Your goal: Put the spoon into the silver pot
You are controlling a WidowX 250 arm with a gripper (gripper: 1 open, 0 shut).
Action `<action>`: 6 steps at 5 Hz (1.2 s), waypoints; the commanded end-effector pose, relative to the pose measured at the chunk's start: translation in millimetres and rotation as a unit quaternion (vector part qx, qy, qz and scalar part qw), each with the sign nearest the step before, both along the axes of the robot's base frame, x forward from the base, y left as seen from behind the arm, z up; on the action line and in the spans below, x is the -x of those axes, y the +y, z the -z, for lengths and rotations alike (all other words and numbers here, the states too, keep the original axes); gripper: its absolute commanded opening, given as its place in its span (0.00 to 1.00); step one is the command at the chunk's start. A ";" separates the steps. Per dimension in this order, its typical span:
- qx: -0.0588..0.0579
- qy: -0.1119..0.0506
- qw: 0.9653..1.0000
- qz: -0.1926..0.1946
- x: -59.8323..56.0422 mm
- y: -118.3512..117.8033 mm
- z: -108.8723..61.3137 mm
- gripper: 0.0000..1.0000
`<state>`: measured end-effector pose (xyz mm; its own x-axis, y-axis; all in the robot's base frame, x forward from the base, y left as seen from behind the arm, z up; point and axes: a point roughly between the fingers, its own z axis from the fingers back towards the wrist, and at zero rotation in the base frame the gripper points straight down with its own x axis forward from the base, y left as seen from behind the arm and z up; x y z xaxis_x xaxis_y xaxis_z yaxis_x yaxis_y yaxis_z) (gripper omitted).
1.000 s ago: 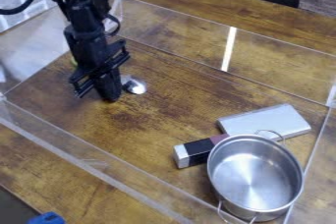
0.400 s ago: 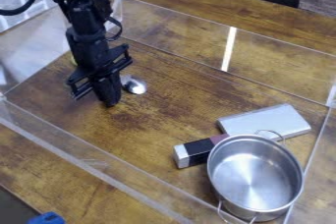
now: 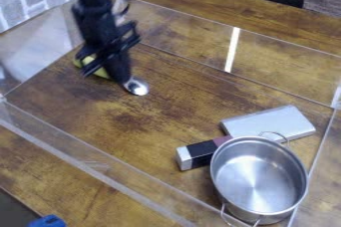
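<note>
The spoon [image 3: 135, 88] lies slanted at the left of the wooden table, its yellow-green handle [image 3: 91, 64] poking out to the left of the fingers and its small metal bowl low by the tabletop. My gripper [image 3: 118, 75] points down and is shut near the spoon's neck, not holding it. The handle and bowl look to be resting on the wood. The silver pot [image 3: 257, 179] stands upright and empty at the front right, well away from the gripper.
A flat grey slab [image 3: 269, 123] lies just behind the pot, and a small black-and-white block [image 3: 197, 153] sits at its left. A clear plastic wall [image 3: 80, 151] rings the work area. A blue object [image 3: 47, 221] sits outside the front-left corner.
The gripper has risen and shifted slightly right and away, staying shut. The spoon's yellow-green handle now shows beside the fingers; the metal bowl sits almost where it was.
</note>
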<state>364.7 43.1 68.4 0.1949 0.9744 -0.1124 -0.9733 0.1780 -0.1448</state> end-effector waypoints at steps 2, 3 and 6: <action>0.006 -0.045 0.999 -0.022 -36.9 -32.8 -31.5 1.00; -0.001 -0.040 0.999 -0.027 -40.5 -37.7 -17.0 1.00; -0.022 -0.034 0.999 -0.036 -54.9 -37.6 5.9 1.00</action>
